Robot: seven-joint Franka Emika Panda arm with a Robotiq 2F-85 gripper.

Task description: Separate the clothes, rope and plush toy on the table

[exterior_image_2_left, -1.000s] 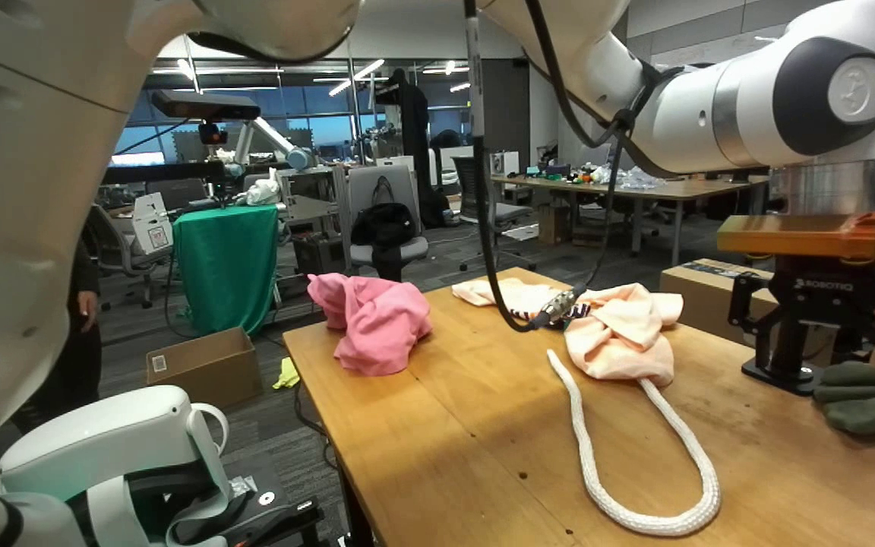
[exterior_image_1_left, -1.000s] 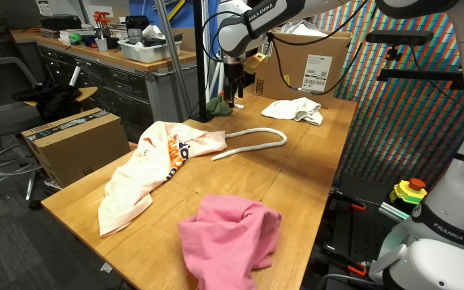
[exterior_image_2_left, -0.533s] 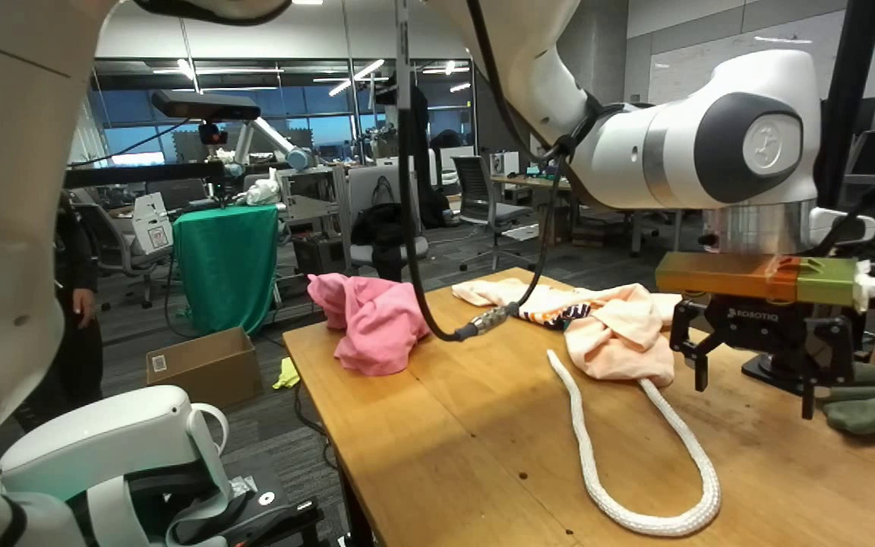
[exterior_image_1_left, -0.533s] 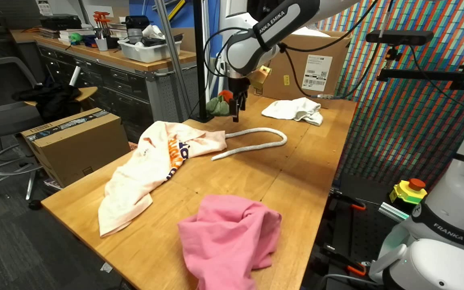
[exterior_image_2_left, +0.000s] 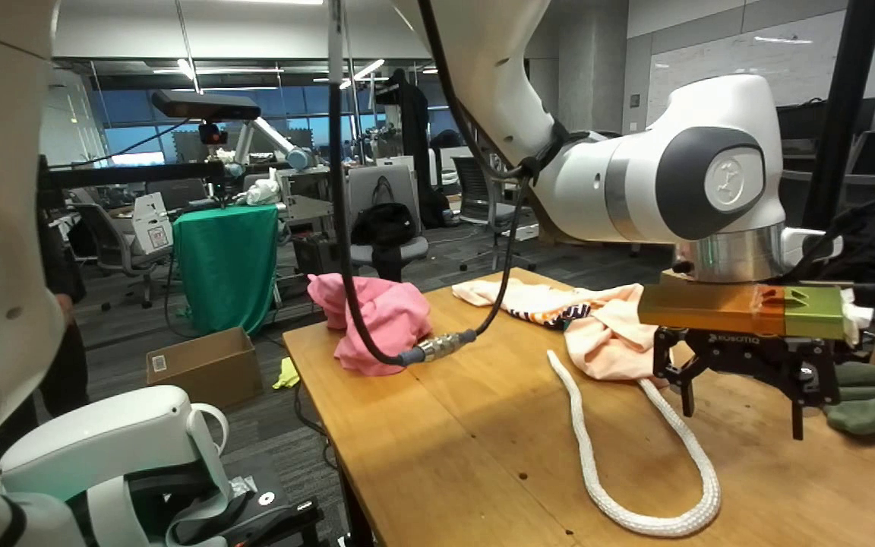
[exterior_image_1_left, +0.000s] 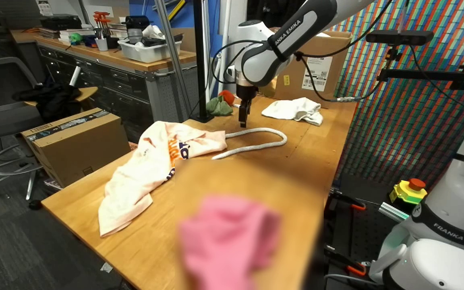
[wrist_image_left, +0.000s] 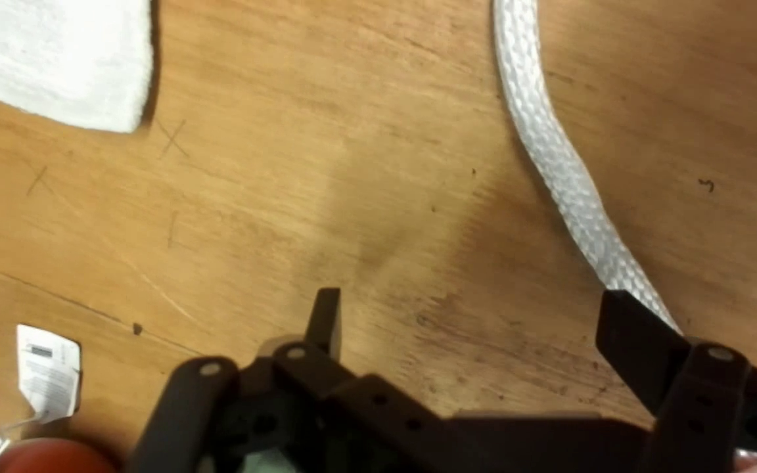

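Note:
My gripper is open and empty above the table, pointing down; it shows in both exterior views. The white rope lies in a loop, and one end runs under the peach shirt. In the wrist view the right finger overlaps the rope; the finger is apart from it in height. A pink cloth lies at the table's near end. A white cloth lies at the far end, also in the wrist view. A dark green soft thing and a red round thing sit together, perhaps the plush toy.
A black post stands at the table's edge beside the green thing. A large cardboard box stands at the far end. The arm's cable with a metal connector hangs low. A white tag lies beside the red thing.
The open gripper has moved away from beside the green thing and come down toward the rope. It has turned slightly. The clothes and rope have not moved.

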